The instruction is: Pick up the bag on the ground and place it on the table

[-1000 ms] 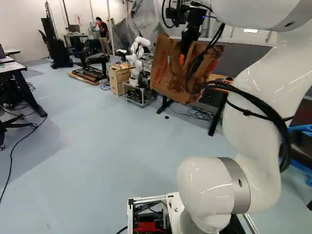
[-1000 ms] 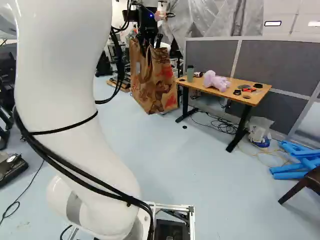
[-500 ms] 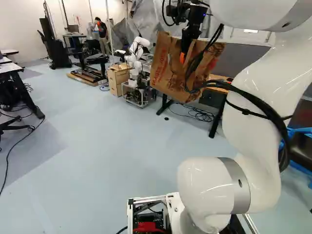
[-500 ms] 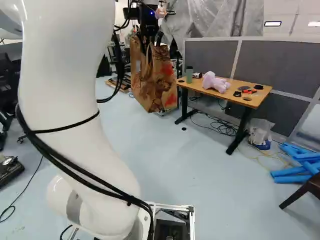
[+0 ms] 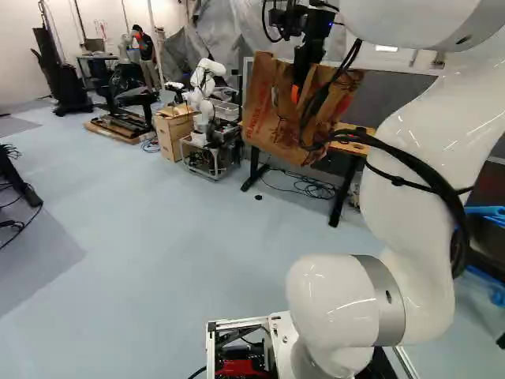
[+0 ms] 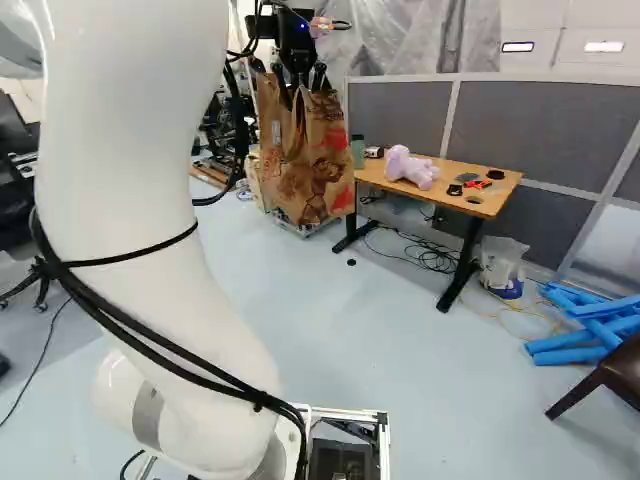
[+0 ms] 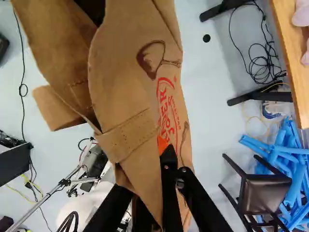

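Bag (image 6: 292, 175) hangs upright in the air, off the floor and near the left end of the table (image 6: 372, 176) as the right base view shows it; gripper (image 5: 297, 87) looks closed on its upper paper. Main risk, my judgement: bag bottom is well above the tabletop, but lowering it too early could fold it against the edge or drag it off the grip. Bottle (image 6: 357, 152) stands at that end — a swinging bag might knock it over, and the plush toy (image 6: 408, 168) leaves less room for setting down. Paper could also tear if its weight hangs from one pinched spot. Versus half a second ago: base (image 6: 345, 413) has moved, seemingly turning right — room shifted in both base views, arm (image 6: 140, 210) about unchanged against its lowest joint, bag carried along.
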